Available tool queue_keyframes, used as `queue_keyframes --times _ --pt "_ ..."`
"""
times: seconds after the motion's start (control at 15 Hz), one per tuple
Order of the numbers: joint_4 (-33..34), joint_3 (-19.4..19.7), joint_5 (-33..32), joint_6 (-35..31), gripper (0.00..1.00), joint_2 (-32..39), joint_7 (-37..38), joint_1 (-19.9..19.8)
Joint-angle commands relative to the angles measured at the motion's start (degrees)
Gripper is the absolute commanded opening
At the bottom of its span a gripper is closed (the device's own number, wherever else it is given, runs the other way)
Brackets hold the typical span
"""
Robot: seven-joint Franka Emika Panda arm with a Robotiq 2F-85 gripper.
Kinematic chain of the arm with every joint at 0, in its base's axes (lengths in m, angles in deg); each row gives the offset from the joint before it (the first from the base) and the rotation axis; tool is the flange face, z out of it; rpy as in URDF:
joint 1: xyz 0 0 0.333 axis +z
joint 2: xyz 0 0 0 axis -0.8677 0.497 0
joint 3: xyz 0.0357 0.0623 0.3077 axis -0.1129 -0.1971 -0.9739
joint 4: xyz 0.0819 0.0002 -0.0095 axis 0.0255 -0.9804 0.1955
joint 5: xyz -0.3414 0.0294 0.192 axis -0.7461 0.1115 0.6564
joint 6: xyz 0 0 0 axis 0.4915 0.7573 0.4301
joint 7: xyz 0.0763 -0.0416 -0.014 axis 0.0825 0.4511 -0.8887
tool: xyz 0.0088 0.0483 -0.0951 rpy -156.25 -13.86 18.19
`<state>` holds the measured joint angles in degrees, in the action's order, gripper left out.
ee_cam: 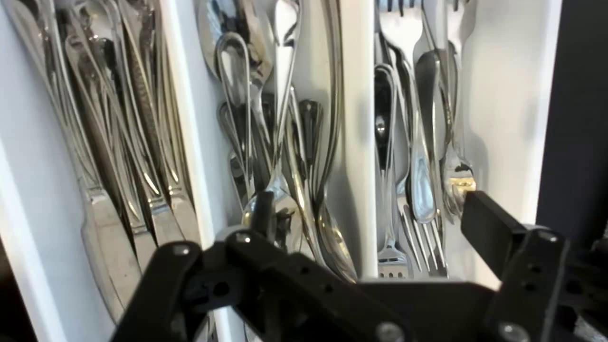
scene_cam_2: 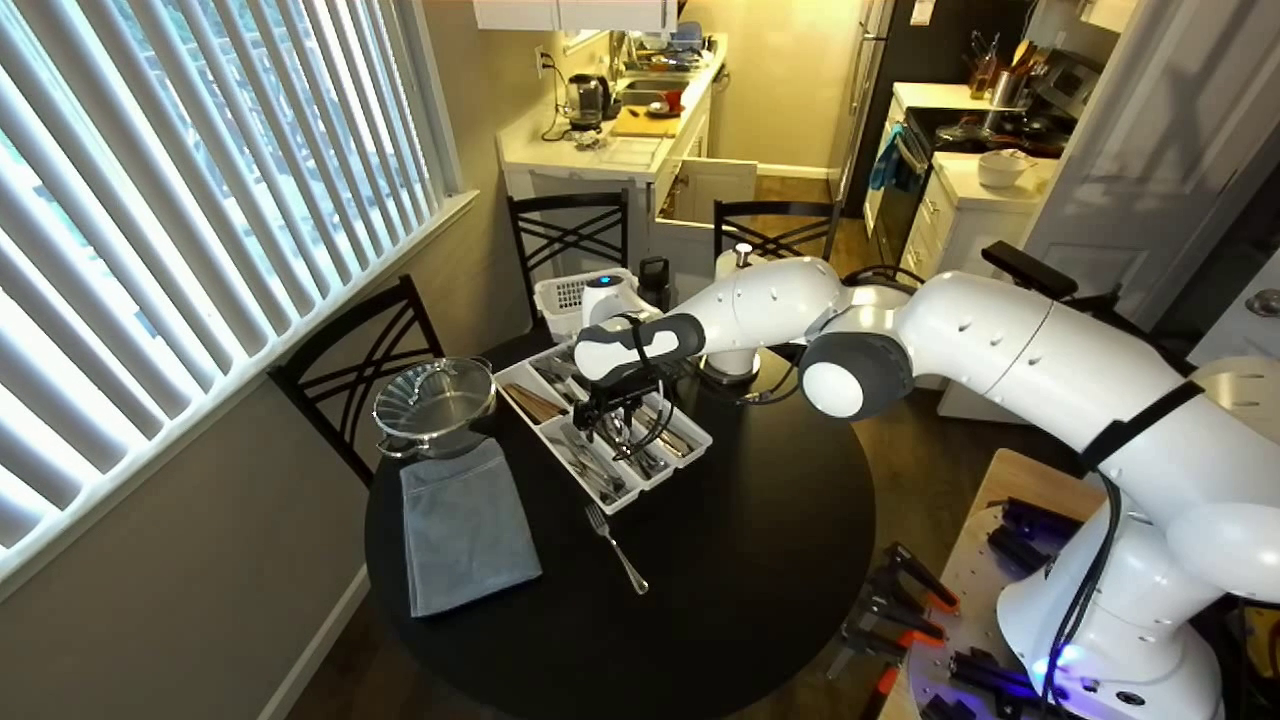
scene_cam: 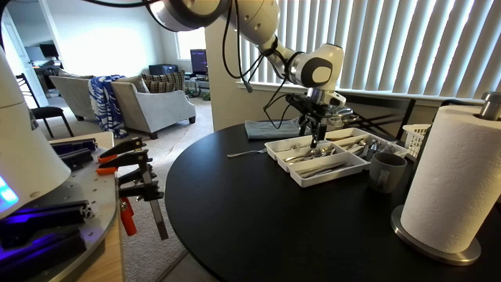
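Note:
A white cutlery tray lies on the round black table, divided into compartments of metal cutlery. My gripper hangs over it with jaws spread wide and nothing between them. In the wrist view, its left finger is over the spoons in the middle compartment. The right finger is over the forks beside them, with a tray divider running between. Whether the fingertips touch any cutlery, I cannot tell. Knives fill the left compartment. A single fork rests on the table outside the tray.
Near the tray are a folded grey cloth, a glass-lidded pot and a grey mug. A paper towel roll on a metal stand rises close by. A white basket stands behind the tray, with chairs around the table.

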<state>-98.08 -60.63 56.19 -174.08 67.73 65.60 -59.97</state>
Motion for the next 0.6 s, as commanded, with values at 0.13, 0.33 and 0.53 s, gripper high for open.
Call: queue_keyframes --times 0.13,0.33,0.53 --pt "6.90 0.35 2.67 1.76 1.00 3.71 12.01 -0.26" --pt "6.24 2.72 1.58 1.19 1.00 3.13 18.06 0.44" --pt "6.25 4.12 1.16 2.03 1.00 3.23 21.70 0.29"
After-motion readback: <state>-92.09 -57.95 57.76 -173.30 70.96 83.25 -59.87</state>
